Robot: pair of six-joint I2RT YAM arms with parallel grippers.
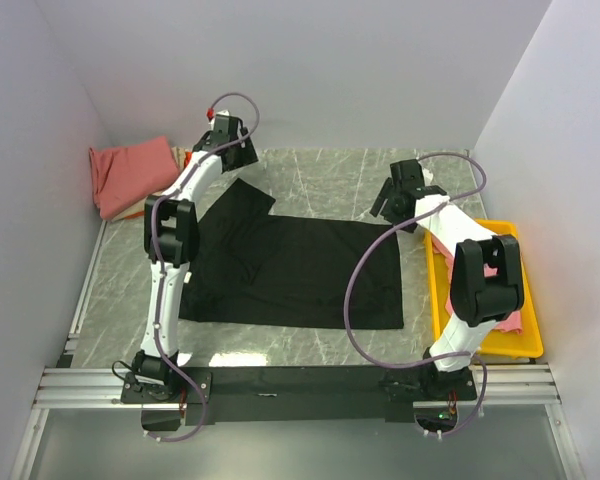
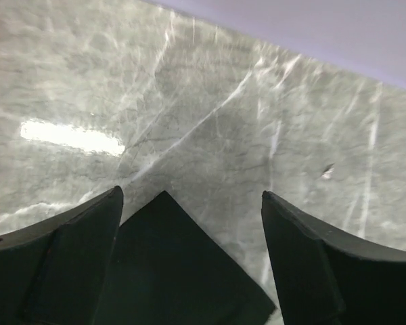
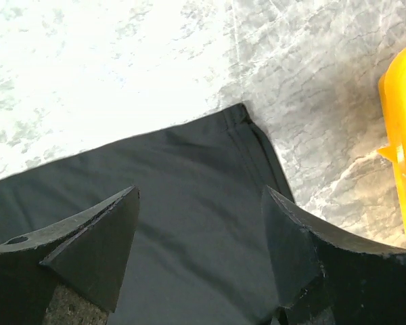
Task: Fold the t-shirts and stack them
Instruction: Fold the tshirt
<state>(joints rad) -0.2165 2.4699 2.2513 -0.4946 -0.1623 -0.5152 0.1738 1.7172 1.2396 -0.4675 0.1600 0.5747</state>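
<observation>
Top external: black t-shirt (image 1: 300,270) flat on grey marble table (image 1: 320,180), yellow bin (image 1: 505,349) at right edge. Beyond, right gripper (image 3: 199,250) jaws apart, empty, over shirt's far-right corner; left gripper (image 2: 193,257) jaws apart, empty, over sleeve tip. Far-left, dusty-red t-shirt (image 1: 130,175) folded. Pale walls (image 1: 310,70) on three sides.

Bright glare patches on tabletop (image 2: 71,137)

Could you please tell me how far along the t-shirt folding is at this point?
Done: a dusty-red t-shirt lies folded in the far left corner. In hand: the black t-shirt lies spread flat, with the open left gripper and right gripper over its far corners, holding nothing. Left: folding it, stacking, and the pink cloth in the yellow bin.
</observation>
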